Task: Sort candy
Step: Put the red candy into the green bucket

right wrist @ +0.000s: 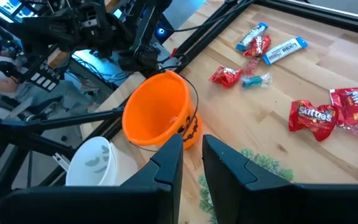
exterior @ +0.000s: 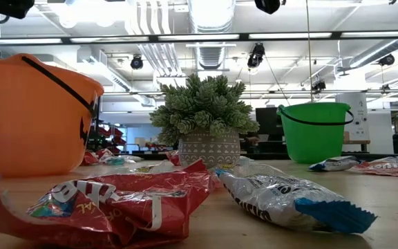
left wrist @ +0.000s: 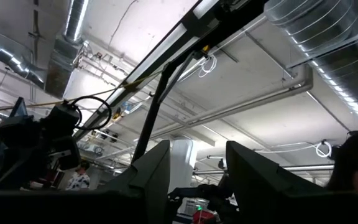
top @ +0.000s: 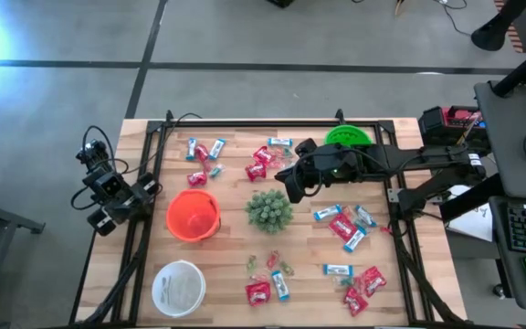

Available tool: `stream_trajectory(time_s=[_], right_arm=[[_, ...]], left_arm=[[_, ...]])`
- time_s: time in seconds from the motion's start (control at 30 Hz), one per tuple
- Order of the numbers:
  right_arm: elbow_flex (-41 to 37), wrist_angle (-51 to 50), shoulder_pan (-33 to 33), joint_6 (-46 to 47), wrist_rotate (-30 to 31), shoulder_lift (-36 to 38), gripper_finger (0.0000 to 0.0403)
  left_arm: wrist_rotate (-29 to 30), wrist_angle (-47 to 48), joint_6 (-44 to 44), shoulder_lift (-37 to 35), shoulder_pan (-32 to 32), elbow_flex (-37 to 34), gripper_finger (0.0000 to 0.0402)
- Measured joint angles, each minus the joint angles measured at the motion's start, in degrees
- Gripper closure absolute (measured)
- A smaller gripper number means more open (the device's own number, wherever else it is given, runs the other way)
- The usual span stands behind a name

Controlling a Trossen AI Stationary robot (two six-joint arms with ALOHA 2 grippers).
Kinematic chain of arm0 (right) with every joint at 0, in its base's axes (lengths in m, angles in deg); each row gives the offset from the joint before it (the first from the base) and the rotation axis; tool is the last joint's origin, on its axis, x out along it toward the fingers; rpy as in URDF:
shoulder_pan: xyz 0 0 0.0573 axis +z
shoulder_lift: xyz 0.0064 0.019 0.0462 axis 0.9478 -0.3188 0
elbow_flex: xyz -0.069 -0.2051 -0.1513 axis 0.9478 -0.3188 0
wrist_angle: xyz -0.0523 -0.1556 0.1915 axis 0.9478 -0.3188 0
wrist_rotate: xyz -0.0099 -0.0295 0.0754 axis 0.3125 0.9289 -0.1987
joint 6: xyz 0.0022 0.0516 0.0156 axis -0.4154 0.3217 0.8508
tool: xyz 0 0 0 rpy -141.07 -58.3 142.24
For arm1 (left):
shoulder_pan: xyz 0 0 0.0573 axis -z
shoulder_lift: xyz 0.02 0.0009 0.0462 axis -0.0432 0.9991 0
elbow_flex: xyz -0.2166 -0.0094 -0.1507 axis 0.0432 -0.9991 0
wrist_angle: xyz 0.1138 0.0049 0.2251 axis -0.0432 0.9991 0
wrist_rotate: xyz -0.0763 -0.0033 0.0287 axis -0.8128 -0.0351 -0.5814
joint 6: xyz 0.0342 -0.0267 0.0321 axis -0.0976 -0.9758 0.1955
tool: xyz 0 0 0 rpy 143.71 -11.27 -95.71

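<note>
Left gripper (top: pixel 108 206) parked off the table's left edge, well left of the plant (top: pixel 268 209), fingers apart, empty. Orange bucket (top: pixel 193 216) just left of plant. Candy (top: pixel 345 228) scattered around plant. Right gripper (top: pixel 297 185) above plant's upper right, fingers slightly apart, empty.

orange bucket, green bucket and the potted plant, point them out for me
orange bucket (top: pixel 193 216), high view, on its inner floor.
green bucket (exterior: pixel 314 131), low view, on its front wall.
potted plant (top: pixel 268 209), high view, on the middle of its foliage.
</note>
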Motion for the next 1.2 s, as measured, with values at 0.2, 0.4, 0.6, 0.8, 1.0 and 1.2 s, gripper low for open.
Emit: stream_trajectory(time_s=[0.2, 0.4, 0.6, 0.8, 1.0, 1.2], right_arm=[[0.0, 0.01, 0.0, 0.0, 0.04, -0.06, 0.0349], [0.0, 0.0, 0.0, 0.0, 0.05, -0.06, 0.0348], [0.0, -0.01, 0.0, 0.0, 0.07, -0.06, 0.0349], [0.0, -0.02, 0.0, -0.09, 0.07, -0.06, 0.0349], [0.0, -0.02, 0.0, -0.17, 0.09, -0.06, 0.0349], [0.0, -0.02, 0.0, -0.55, 0.07, -0.06, 0.0349]], left_arm=[[-0.52, -0.12, -0.11, 0.0, 0.0, 0.0, 0.0263], [8.31, -0.24, -10.64, 0.37, -0.02, 0.0, 0.0263], [16.43, -0.62, -11.49, 0.48, -0.02, 0.0, 0.0263], [14.96, 0.76, -11.27, 1.32, -0.02, 0.49, 0.0263], [21.42, 3.85, -6.0, 5.25, -0.02, 4.85, 0.0263], [21.44, 6.62, -3.89, 9.14, -0.02, 12.64, 0.0263]])
